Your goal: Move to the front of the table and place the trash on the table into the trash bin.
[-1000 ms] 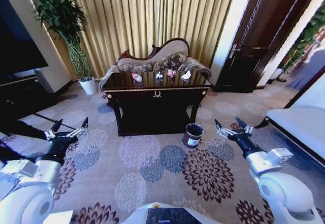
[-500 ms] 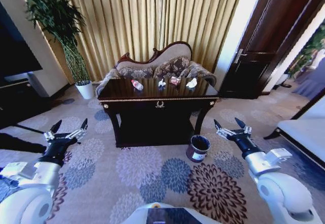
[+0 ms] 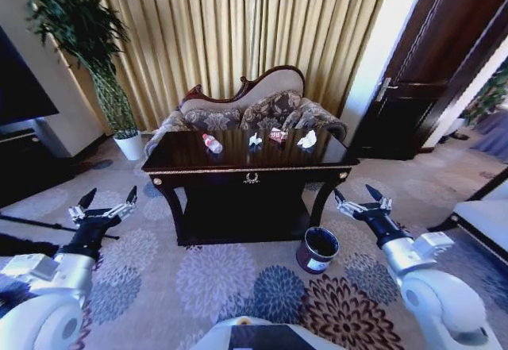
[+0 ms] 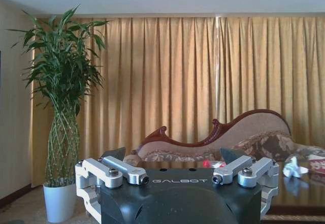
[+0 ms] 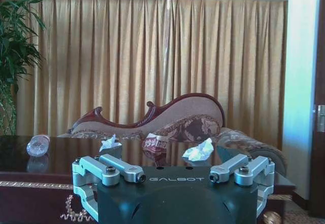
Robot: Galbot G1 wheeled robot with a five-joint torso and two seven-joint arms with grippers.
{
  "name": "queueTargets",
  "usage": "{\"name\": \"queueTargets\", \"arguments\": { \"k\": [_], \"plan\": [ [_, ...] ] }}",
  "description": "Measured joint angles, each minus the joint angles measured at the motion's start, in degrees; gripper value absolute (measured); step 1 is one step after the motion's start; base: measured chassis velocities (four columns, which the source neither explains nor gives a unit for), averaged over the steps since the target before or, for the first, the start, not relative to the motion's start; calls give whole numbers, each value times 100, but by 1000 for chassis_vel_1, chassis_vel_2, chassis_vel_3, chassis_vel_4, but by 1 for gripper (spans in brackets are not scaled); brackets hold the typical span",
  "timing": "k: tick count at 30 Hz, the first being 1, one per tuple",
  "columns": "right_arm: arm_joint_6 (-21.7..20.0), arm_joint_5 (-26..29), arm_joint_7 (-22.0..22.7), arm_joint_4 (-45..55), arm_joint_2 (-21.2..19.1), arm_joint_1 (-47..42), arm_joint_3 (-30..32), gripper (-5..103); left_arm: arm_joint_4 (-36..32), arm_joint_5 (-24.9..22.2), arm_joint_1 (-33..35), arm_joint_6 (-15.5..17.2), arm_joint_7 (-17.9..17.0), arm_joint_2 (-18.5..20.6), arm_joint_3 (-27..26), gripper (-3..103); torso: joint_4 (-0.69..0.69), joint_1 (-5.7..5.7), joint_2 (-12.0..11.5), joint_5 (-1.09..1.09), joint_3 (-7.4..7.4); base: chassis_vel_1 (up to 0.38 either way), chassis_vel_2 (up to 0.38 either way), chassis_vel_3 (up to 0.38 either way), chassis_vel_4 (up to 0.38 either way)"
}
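You are nearly at the table (image 3: 198, 163) but nothing is binned: the bottle (image 3: 212, 143), papers (image 3: 307, 139) and wrapper (image 3: 277, 135) lie on top, the bin (image 3: 317, 249) waits below, and left gripper (image 3: 104, 206) and right gripper (image 3: 363, 203) hang spread and empty.

Head camera looks forward and down from above; both low wrist cameras face forward, sharing the dark glossy wooden table (image 3: 250, 162) and gold pleated curtains (image 5: 152, 56).

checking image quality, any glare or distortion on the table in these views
Head view: wide-angle bending, door frame leans; the table top is glossy, mirroring the curtain. Right wrist view: the bottle and papers reflect in that top; bright daylight at the door side.
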Motion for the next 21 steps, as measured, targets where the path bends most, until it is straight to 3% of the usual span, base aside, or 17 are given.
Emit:
{"name": "queueTargets", "arguments": {
  "k": [21],
  "plan": [
    [21, -33, 10, -5, 69, 1, -55, 100, -72, -11, 100, -5, -10, -11, -64, 100, 0, 0, 0, 0, 0, -188, 197, 199, -189]
  ]
}}
